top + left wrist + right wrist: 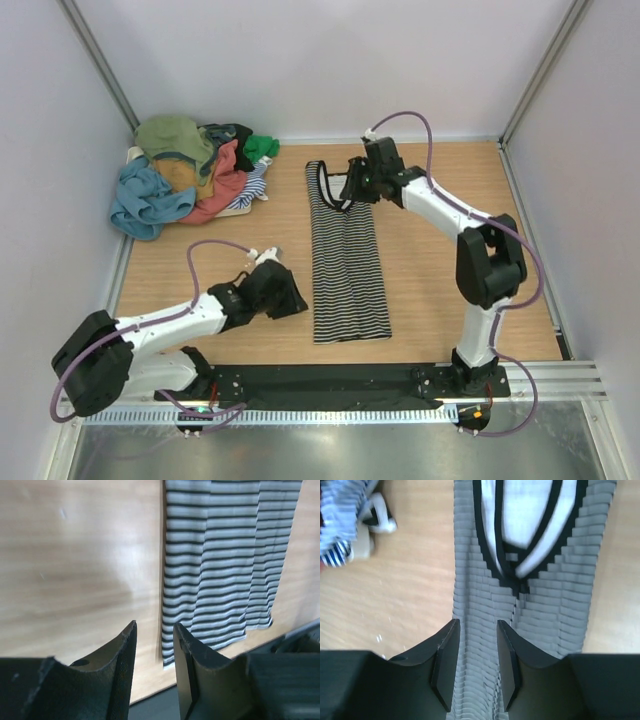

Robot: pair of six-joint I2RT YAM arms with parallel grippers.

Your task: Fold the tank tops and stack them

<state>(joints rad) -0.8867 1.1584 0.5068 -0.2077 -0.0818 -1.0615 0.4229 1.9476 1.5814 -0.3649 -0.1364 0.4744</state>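
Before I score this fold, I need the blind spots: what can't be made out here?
- Top view: the pile overlaps itself, hiding how many tops it holds.
- Top view: the right pincer covers part of the striped top's neckline.
- Left wrist view: the frame edge crops that top's far end.
- Right wrist view: cloth in the upper-left corner is blurred and cropped.

tabletop [430, 270]: light wood, beneath the left pincer [288, 297] and the right pincer [352, 186]
walls [330, 60]: plain white, beyond the right pincer and at both sides
corner posts [99, 60]: grey metal, far corners
light: even, with a soft sheen on the wood beside the left pincer
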